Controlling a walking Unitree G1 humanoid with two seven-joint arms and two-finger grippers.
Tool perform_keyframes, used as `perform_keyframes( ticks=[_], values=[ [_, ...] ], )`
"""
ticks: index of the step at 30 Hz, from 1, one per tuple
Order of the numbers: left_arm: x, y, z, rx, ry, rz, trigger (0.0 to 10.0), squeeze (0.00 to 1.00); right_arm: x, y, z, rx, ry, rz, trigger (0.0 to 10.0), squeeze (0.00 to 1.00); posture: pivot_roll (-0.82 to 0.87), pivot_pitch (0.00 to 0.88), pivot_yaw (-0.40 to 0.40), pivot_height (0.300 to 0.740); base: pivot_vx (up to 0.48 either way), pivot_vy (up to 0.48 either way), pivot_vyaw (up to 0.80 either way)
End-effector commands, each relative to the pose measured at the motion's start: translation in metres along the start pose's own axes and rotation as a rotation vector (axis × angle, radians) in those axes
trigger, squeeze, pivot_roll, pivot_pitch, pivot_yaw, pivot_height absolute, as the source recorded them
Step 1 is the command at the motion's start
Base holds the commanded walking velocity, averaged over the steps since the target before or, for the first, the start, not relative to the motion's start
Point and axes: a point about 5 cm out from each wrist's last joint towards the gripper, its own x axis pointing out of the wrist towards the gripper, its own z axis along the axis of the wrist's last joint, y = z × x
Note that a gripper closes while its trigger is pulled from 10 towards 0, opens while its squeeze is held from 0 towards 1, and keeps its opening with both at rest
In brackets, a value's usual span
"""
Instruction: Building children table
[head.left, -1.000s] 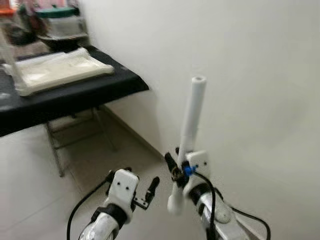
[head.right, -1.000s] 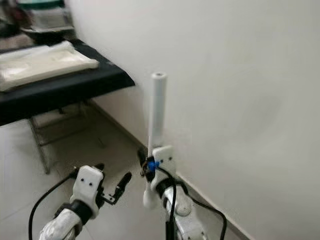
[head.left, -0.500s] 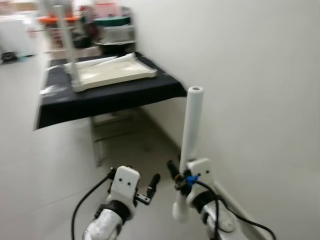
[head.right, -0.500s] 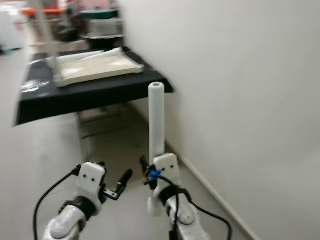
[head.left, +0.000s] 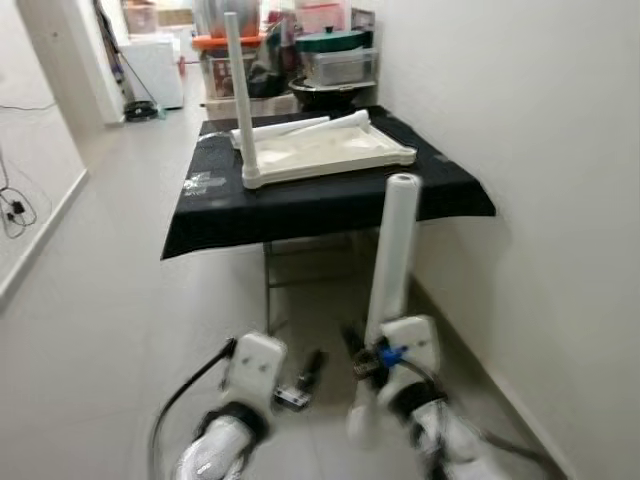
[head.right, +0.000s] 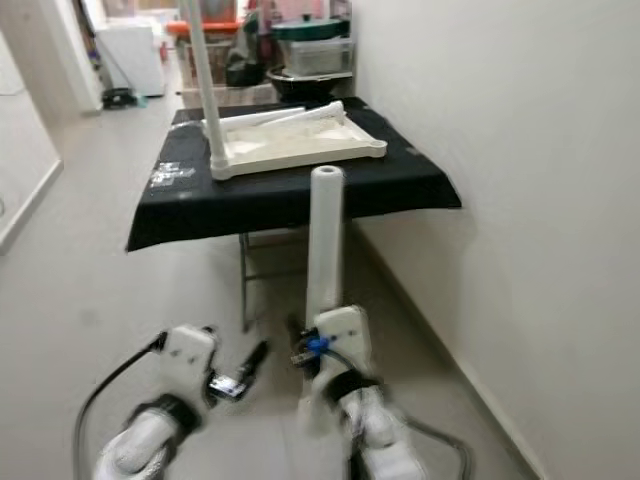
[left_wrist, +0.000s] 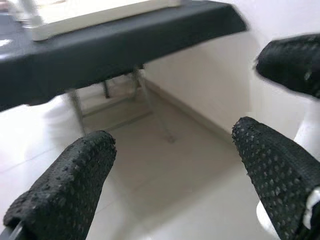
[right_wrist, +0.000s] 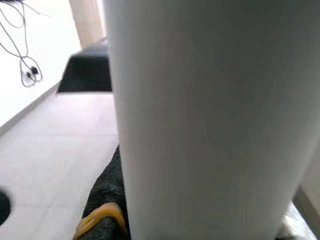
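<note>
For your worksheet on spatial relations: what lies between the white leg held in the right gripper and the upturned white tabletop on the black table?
In the left eye view, a narrow strip of black cloth separates the white leg in the right gripper from the tabletop.

The white leg tube (right_wrist: 210, 115) is blocking most of the right wrist view, its ends running off the picture; both forearms (head.left: 215, 450) are showing blurred in the left eye view.

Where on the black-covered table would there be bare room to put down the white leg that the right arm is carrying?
The bare black cloth along the near edge, in front of the upturned white tabletop, is free, widest at the near left corner. The back is crowded with tubs and pots. The right end effector holds the white leg upright; the left end effector is empty.
</note>
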Motion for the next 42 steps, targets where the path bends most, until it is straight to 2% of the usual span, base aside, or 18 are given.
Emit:
perform_keyframes(
  ticks=[1,9,21,24,34,42],
  values=[
    [-0.002,0.008,-0.003,0.019,0.017,0.028,10.0,0.00,0.005,0.008,0.008,0.013,-0.046,0.022,10.0,0.00,0.02,0.021,-0.022,0.740,0.394,0.000,0.00],
    [-0.002,0.009,-0.002,0.027,0.013,0.030,10.0,0.00,0.010,0.008,0.014,0.042,-0.063,0.003,10.0,0.00,0.03,0.020,-0.022,0.740,0.449,0.000,0.00],
    [0.005,0.014,0.013,0.055,-0.039,0.043,10.0,0.00,0.023,0.004,0.035,0.038,-0.137,-0.013,10.0,0.00,0.03,0.017,-0.024,0.740,0.480,0.000,-0.71],
    [0.008,0.020,0.019,0.066,-0.061,0.069,10.0,0.00,0.027,0.004,0.045,0.045,-0.175,-0.021,10.0,0.00,0.03,0.016,-0.024,0.740,0.480,0.000,0.00],
    [0.012,0.032,0.027,0.072,-0.085,0.114,10.0,0.00,0.033,-0.001,0.051,0.044,-0.191,-0.027,10.0,0.00,0.03,0.006,-0.029,0.740,0.462,0.000,0.00],
    [0.013,0.033,0.027,0.069,-0.087,0.123,10.0,0.00,0.034,0.000,0.053,0.055,-0.199,-0.026,10.0,0.00,0.03,0.000,-0.033,0.740,0.478,0.000,0.00]
  ],
)
